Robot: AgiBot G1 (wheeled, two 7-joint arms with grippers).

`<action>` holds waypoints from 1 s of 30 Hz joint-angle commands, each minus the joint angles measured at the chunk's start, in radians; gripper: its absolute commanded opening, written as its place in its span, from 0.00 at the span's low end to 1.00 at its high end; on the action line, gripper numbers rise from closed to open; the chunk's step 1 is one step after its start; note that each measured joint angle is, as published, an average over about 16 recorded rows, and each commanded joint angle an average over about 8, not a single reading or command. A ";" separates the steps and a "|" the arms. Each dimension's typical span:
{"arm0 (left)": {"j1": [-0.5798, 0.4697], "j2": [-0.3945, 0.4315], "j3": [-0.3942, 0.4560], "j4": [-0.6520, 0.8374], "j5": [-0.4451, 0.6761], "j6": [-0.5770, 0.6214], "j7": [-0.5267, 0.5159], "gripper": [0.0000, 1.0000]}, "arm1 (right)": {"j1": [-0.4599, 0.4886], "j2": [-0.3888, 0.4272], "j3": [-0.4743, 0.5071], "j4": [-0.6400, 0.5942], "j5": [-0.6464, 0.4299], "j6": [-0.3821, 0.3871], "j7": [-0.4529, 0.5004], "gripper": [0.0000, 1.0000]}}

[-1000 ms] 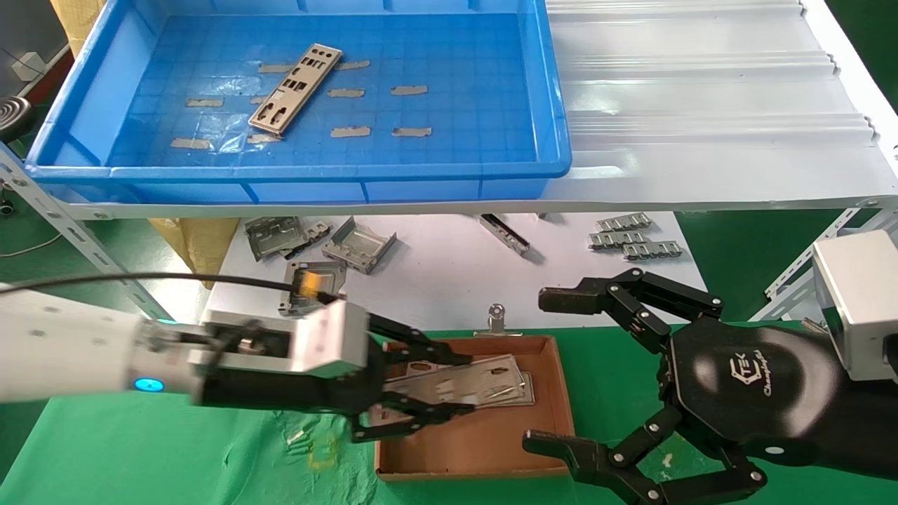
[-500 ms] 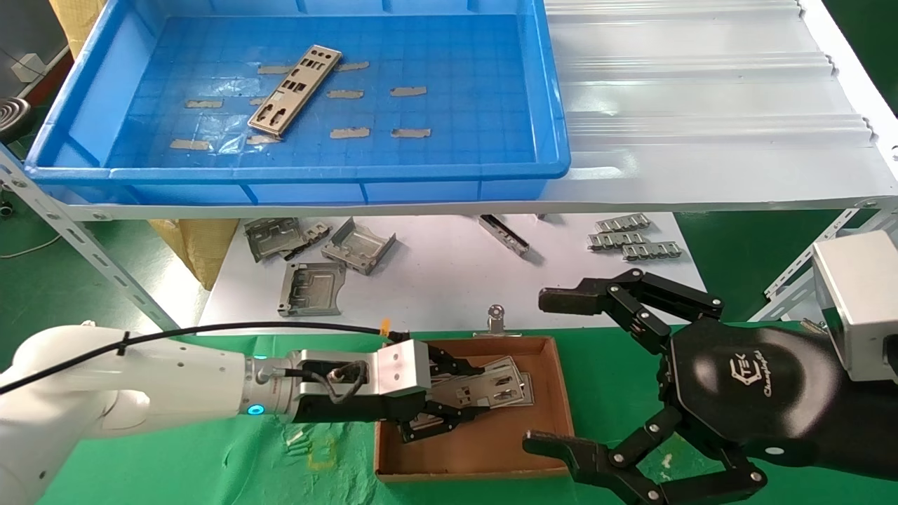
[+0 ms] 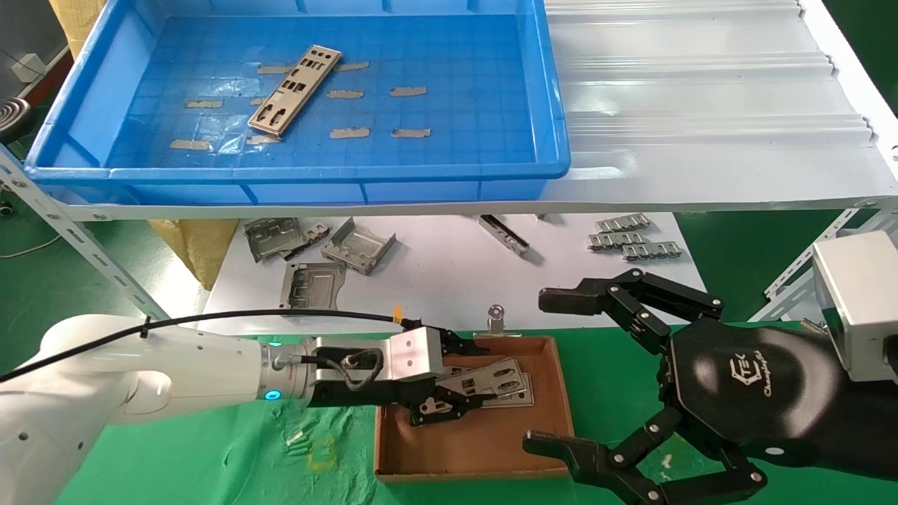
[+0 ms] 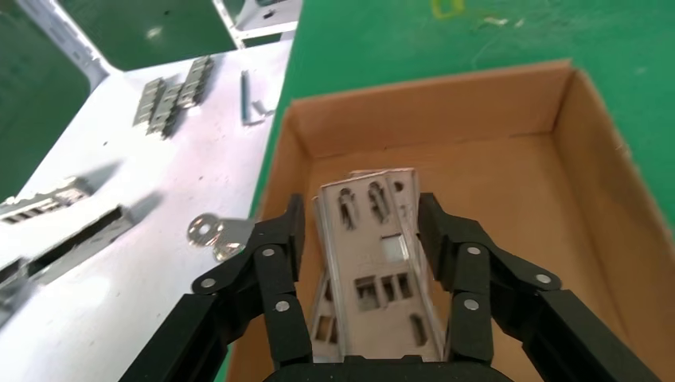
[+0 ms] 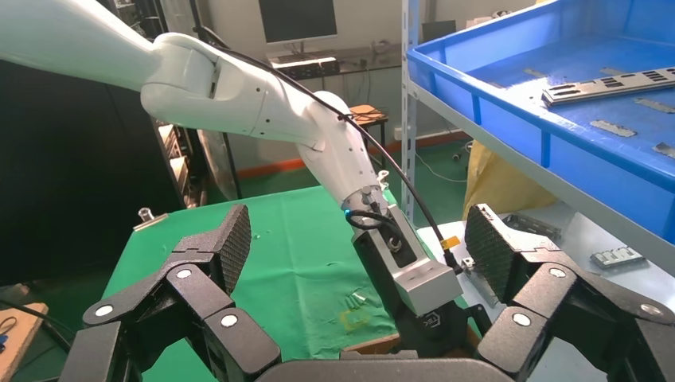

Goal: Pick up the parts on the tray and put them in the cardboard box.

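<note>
My left gripper [image 3: 487, 373] [image 4: 360, 211] reaches low into the cardboard box [image 3: 561, 407] [image 4: 430, 103]. Its fingers [image 4: 290, 239] stand open on either side of a punched metal part [image 3: 501, 372] [image 4: 374, 263]. That part lies on top of other parts stacked in the box, with a thin gap at one finger. One more part [image 3: 295, 89] [image 5: 609, 86] lies slanted on the floor of the blue tray [image 3: 316, 172] [image 5: 509, 103] on the upper shelf. My right gripper [image 3: 547, 372] [image 5: 360, 239] hovers wide open and empty just right of the box.
Folded grey brackets [image 3: 358, 245] and ridged strips [image 3: 635, 238] lie on the white board under the shelf. A binder clip [image 3: 497, 319] sits at the box's far edge. A white corrugated sheet [image 3: 701, 105] covers the shelf right of the tray. Green cloth [image 3: 175, 456] covers the table.
My left gripper carried a part down into the box and set it on the stack; its fingers have spread slightly. The right arm has not moved.
</note>
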 commanded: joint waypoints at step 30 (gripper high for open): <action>0.016 -0.123 -0.067 -0.014 -0.088 0.233 -0.042 1.00 | 0.000 0.000 0.000 0.000 0.000 0.000 0.000 1.00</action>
